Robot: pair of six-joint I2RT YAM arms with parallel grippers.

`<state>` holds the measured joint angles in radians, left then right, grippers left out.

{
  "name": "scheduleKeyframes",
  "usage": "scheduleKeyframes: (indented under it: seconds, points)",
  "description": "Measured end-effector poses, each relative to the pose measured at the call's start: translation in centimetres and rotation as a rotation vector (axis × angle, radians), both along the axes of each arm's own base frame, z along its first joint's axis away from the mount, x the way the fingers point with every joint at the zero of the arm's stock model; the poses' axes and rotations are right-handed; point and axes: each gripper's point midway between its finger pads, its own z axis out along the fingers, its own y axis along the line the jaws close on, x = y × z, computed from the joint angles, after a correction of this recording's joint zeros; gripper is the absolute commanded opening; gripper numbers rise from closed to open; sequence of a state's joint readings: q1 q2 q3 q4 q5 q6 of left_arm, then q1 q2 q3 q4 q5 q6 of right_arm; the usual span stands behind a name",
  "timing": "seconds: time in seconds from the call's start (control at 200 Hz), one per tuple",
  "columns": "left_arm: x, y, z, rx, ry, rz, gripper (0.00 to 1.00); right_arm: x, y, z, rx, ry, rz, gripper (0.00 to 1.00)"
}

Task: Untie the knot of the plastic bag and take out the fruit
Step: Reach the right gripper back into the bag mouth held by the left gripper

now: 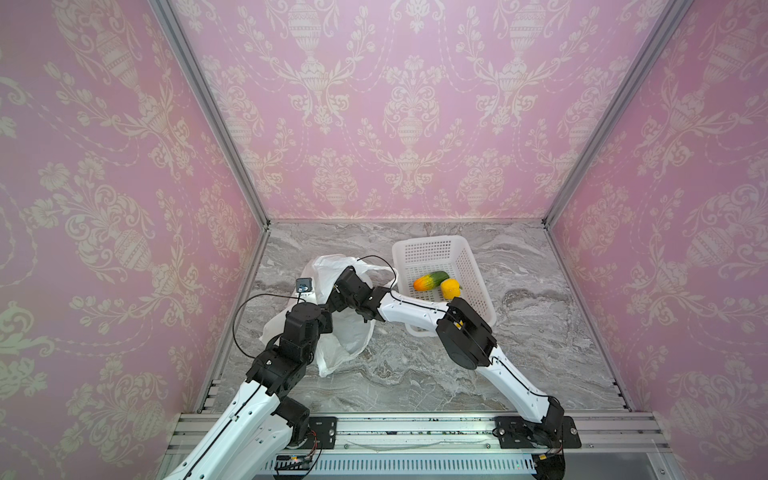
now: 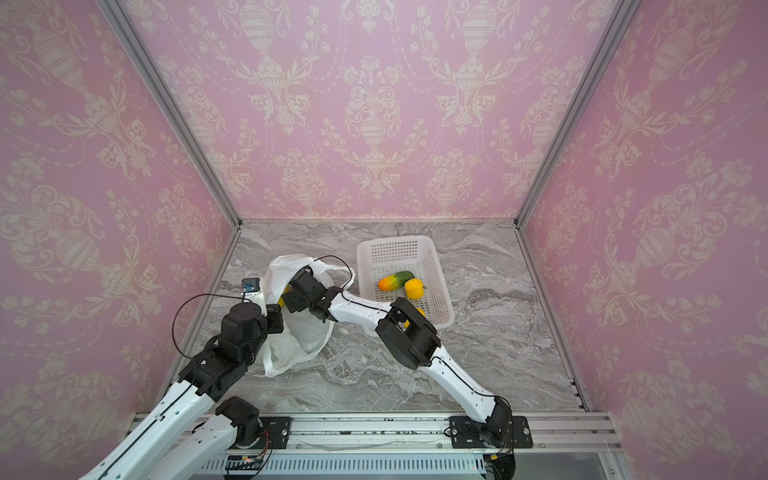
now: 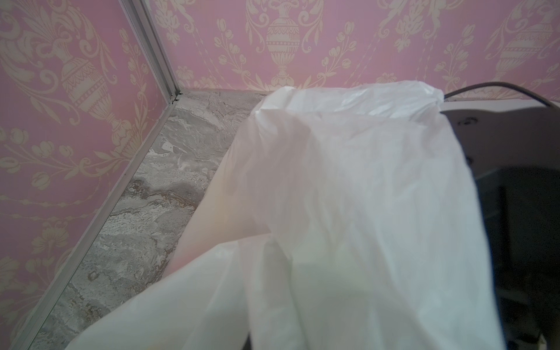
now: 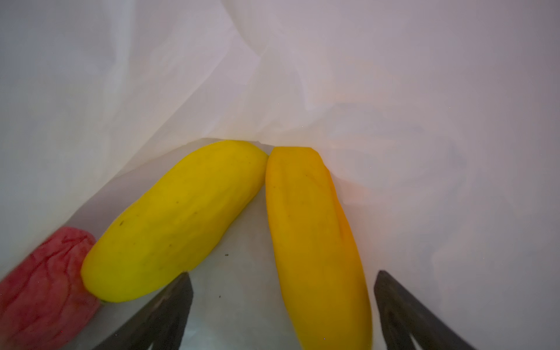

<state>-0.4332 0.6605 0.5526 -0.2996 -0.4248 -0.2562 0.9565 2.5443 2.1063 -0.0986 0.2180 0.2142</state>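
Observation:
The white plastic bag (image 1: 349, 332) lies left of centre on the marble table with its mouth held up. No knot shows in any view. My left gripper (image 1: 328, 318) is shut on the bag's edge, and the film (image 3: 348, 197) covers its jaws. My right gripper (image 4: 282, 274) reaches inside the bag, open. A long orange-yellow fruit (image 4: 312, 236) lies between its fingers. Beside that are a long yellow fruit (image 4: 178, 224) and a bumpy pink-red one (image 4: 42, 288). In the top views the right fingers are hidden in the bag.
A white perforated basket (image 1: 432, 241) stands right of the bag and holds an orange-to-green oblong fruit (image 1: 431, 280) and a round yellow fruit (image 1: 451, 289). My right forearm crosses its near corner. Pink walls close three sides, and a metal rail (image 1: 415, 432) runs along the front.

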Motion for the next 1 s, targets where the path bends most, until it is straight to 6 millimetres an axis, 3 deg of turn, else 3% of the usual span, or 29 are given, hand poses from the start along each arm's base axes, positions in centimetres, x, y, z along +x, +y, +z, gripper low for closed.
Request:
scheduleKeyframes:
  seconds: [0.25,0.485,0.736,0.876,0.996]
  points:
    - [0.0,0.0,0.0,0.000,0.000,0.000,0.00,-0.5,0.3,-2.5,-0.038,0.083,0.013,0.73]
    - [0.0,0.0,0.0,0.000,0.000,0.000,0.00,-0.9,0.6,-2.7,-0.026,0.108,0.030,0.55]
    - [0.0,0.0,0.0,0.000,0.000,0.000,0.00,-1.4,0.8,-3.0,-0.010,0.124,0.051,0.46]
    - [0.0,0.0,0.0,0.000,-0.001,0.000,0.00,-2.9,-0.6,-3.6,-0.015,0.144,0.068,0.43]
    - [-0.1,0.1,0.3,-0.005,-0.011,0.000,0.00,-5.4,-3.9,-2.8,-0.029,0.161,0.074,0.41]
